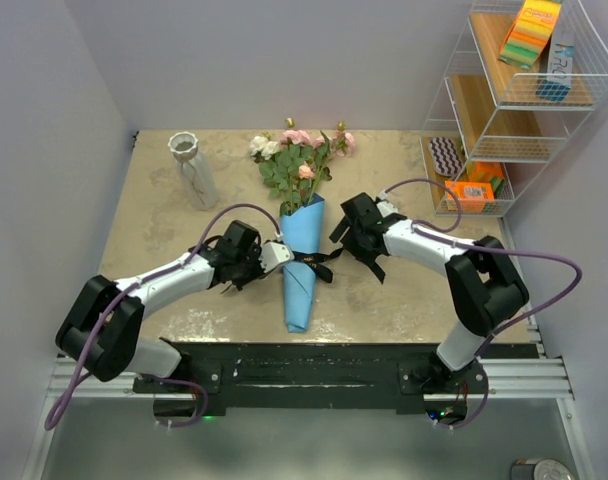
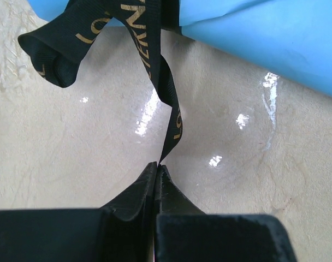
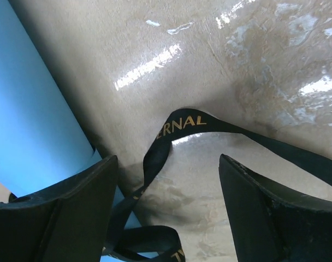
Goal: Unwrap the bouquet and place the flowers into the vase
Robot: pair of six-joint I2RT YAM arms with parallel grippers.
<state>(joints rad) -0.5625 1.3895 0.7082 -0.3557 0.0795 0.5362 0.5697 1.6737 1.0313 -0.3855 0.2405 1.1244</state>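
The bouquet of pink, peach and white roses [image 1: 302,235] lay flat at the middle of the beige bench [image 1: 404,300]. Its blooms pointed to 12 o'clock and the tip of its blue paper cone [image 1: 298,290] to 6 o'clock. A black ribbon [image 1: 314,262] printed with gold letters was knotted round the middle of the cone, so the wrap was not yet undone. The small whitish ceramic vase [image 1: 194,170] stood upright toward 10 o'clock, well apart from the bouquet.

The left end effector [image 2: 156,169] sat just at 9 o'clock of the knot. Its fingers were pressed together on the very end of one ribbon tail [image 2: 169,103], which ran from them to the cone. The right end effector [image 3: 169,174], at 3 o'clock of the knot, was spread wide and held nothing. The other tail [image 3: 177,124] lay looped on the bench between its fingers.

The step in hand looked like loosening the bow. The left hold seemed thin, only the tail's tip, so a slow, level pull toward 9 o'clock, in line with the tail, would have suited better than a jerk or a lift. If the ribbon began to slide out, a fresh bite further up the tail would have been safer. The light cone would likely have skidded with the pull. Closing the right end effector on its own tail and drawing toward 3 o'clock, or steadying the paper, would have kept the knot in place while it opened. The gold-lettered ribbon looked slick, which favoured a firm squeeze.
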